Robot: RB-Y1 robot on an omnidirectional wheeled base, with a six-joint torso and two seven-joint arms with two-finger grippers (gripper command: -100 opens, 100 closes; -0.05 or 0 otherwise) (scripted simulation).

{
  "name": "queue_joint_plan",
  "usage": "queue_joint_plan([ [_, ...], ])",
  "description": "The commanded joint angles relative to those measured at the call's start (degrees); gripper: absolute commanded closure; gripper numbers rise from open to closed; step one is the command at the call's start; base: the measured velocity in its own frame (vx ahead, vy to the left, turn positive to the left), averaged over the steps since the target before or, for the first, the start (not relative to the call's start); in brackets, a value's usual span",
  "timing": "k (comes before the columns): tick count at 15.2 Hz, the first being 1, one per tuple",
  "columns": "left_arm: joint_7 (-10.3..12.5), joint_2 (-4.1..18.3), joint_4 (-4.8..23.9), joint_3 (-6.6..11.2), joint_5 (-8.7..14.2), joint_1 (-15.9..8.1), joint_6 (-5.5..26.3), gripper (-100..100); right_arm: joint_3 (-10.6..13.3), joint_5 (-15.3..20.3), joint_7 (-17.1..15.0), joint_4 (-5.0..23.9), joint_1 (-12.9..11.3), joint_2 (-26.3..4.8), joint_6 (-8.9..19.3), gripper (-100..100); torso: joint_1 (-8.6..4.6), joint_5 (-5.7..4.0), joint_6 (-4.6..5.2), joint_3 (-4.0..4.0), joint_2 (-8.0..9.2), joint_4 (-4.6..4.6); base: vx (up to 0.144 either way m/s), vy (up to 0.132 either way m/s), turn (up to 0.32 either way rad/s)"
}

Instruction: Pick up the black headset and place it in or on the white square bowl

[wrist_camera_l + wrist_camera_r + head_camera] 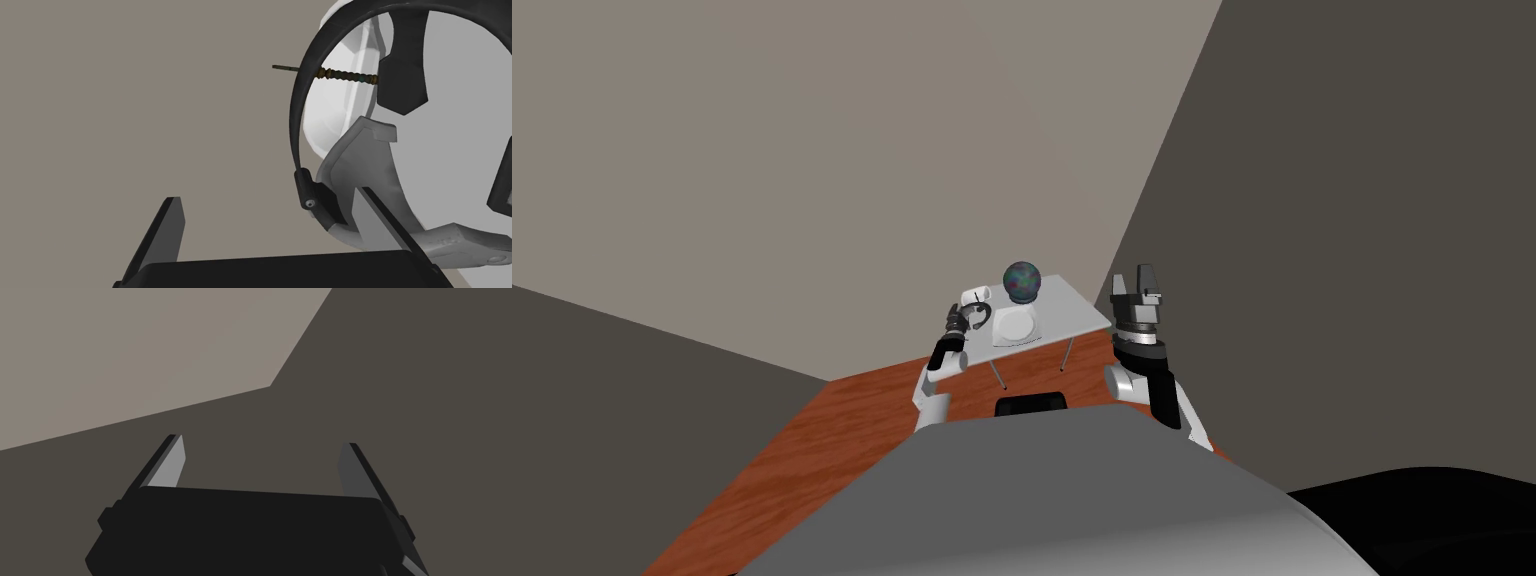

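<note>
My left gripper stands wide open; the black headset has its band beside one finger, not between them, near the white square bowl. I'd shift sideways to centre the band, then close. My right gripper hangs open too.

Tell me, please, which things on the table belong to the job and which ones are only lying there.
For the job: black headset, at the open left gripper; white square bowl.
Lying about: dark mottled ball; white rounded object; thin beaded stick.
</note>
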Motion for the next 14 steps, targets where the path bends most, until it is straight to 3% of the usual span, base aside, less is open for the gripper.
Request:
queue_joint_plan([
  [1,-0.1,-2.6,-0.4,0.1,0.0,0.1,0.5,-100,0.0,0.0,0.0,0.0,0.0,0.0,0.0,0,0.0,0.0,0.0,0.0,0.0,0.0,0.007,0.071,0.041],
  [2,-0.2,-3.3,-0.4,0.15,0.0,0.2,0.5,-100,0.0,0.0,0.0,0.0,0.0,0.0,0.0,0,-0.02,0.0,0.0,0.02,0.04,0.01,0.0,0.068,0.033],
  [3,-0.1,-2.2,0.1,0.14,0.0,-0.1,0.2,-100,0.0,0.0,0.0,0.0,0.0,0.0,0.0,0,-0.03,-0.01,0.0,0.04,0.08,0.02,0.0,0.038,0.006],
  [4,-0.1,-2.1,1.5,0.78,-0.1,-1.9,0.4,-100,0.0,0.0,0.0,0.0,0.0,0.0,0.0,0,-0.09,-0.02,0.0,0.06,0.1,0.02,0.001,0.013,0.004],
  [10,-0.2,-1.5,4.9,2.24,-0.3,-6.1,0.9,-100,0.0,0.0,0.0,0.0,0.0,0.0,0.0,0,-0.34,-0.08,0.02,0.05,0.09,0.02,0.002,-0.007,0.004],
  [11,-0.1,-1.5,4.1,1.91,-0.2,-5.1,0.8,-100,0.0,0.0,0.0,0.0,0.0,0.0,0.0,0,-0.34,-0.08,0.02,0.06,0.09,0.03,0.0,0.0,0.0],
  [12,-0.2,-1.8,3.0,1.4,-0.2,-3.7,0.6,100,0.0,0.0,0.0,0.0,0.0,0.0,0.0,0,-0.34,-0.08,0.01,0.06,0.1,0.02,0.0,0.0,0.0],
  [14,-0.1,-2.1,1.5,0.78,-0.1,-1.9,0.4,100,0.0,0.0,0.0,0.0,0.0,0.0,0.0,0,-0.31,-0.07,0.0,0.08,0.14,0.03,-0.001,0.003,-0.003],
])
